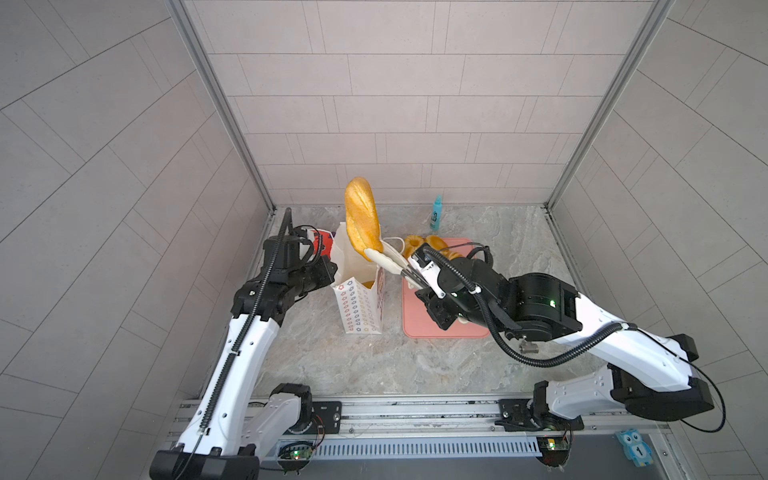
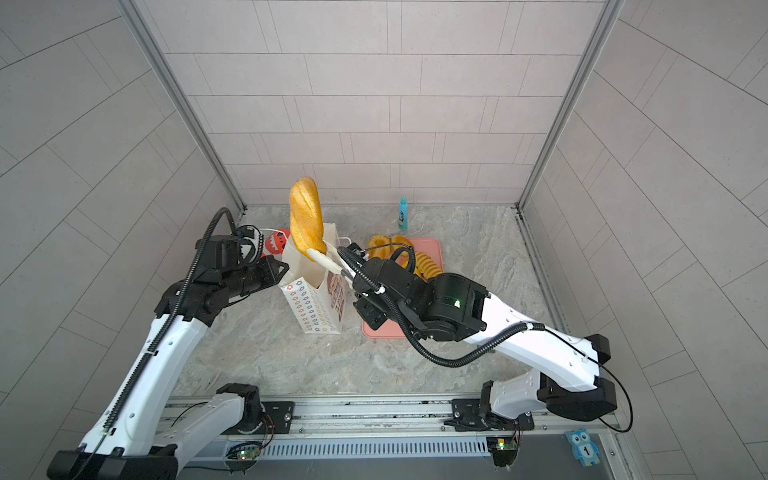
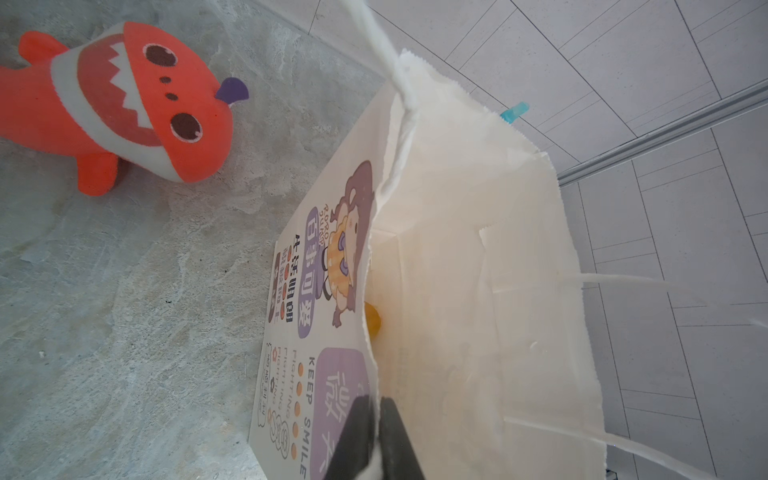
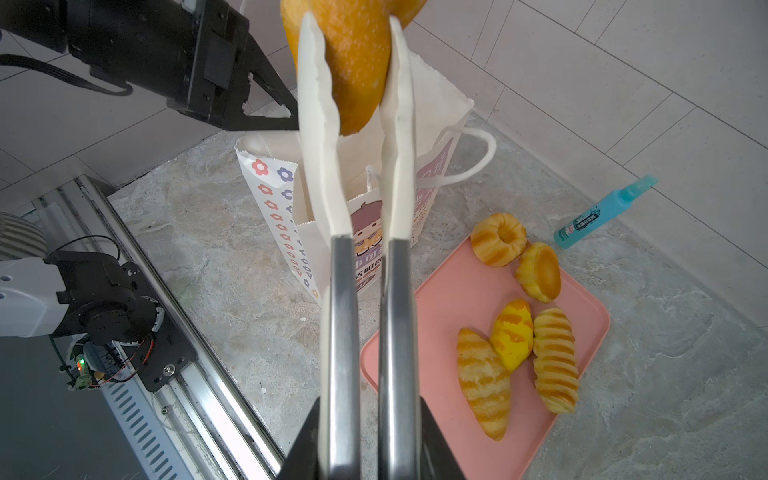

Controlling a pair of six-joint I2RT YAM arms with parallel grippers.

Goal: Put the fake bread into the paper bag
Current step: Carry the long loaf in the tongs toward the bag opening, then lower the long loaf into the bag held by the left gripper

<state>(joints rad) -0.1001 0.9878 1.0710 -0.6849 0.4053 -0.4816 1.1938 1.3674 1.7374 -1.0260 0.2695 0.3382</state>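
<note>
— Grey marbled stone is what the table (image 1: 332,365) is made of. What is set on it, and why there?

— The paper bag (image 1: 359,307) is stood upright near the middle, mouth up, so that bread can be let in from above. Just beside it, on the right arm's side, a pink tray (image 4: 440,299) is laid flat as the supply.

— And the long loaf (image 1: 362,216)?

— It is held in the air above the bag's open mouth, nearly upright. Its lower end is clamped between the white tips of the tongs (image 4: 345,311). That pose is probably chosen so that it can be slid in end first, since it looks too long to go in sideways.

— How are the tongs worked?

— Their steel handles are squeezed together by the right gripper (image 4: 368,419), which is closed tight around them.

— What is done with the left gripper (image 3: 376,428)?

— It is pinched shut on the top edge of the bag's wall. This is apparently so that the mouth is held wide and the light paper is not tipped.

— What is left aside?

— A red-orange shark toy (image 3: 124,104) is seen near the bag on the left arm's side, untouched. Five smaller breads are counted on the tray, among them a fluted ring (image 4: 498,239) and a striped roll (image 4: 555,359). A blue bottle (image 4: 598,214) is stood by the back wall.

— Is anything in the bag already?

— One small yellow bun (image 3: 372,322) is glimpsed at the bottom.
</note>
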